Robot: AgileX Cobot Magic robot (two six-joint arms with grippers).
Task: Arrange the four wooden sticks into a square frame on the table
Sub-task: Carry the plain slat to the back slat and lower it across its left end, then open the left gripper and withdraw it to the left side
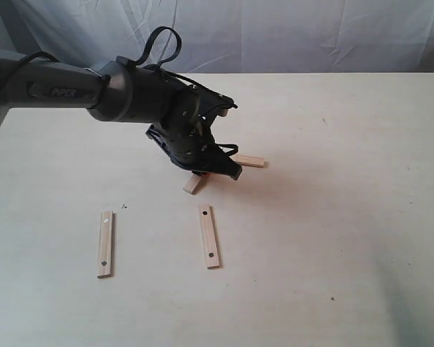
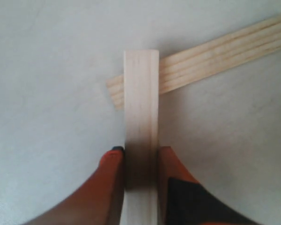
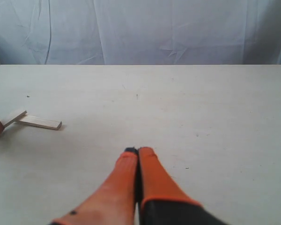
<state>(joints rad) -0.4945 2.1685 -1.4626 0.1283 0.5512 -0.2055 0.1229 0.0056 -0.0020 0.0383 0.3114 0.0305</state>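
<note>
Stick (image 2: 141,93) pinched in left claw (image 2: 140,153), tip overlapping its twin (image 2: 215,56); hold it level, lower squarely across.

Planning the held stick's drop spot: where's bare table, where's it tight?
Bare: whole right side of the table, beyond the right holed stick; also the strip between it and the left holed stick. Crowded: under the left gripper, where its held stick crosses the plain stick.

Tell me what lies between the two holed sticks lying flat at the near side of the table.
In the exterior view, only bare table lies between the left holed stick and the right holed stick.
</note>
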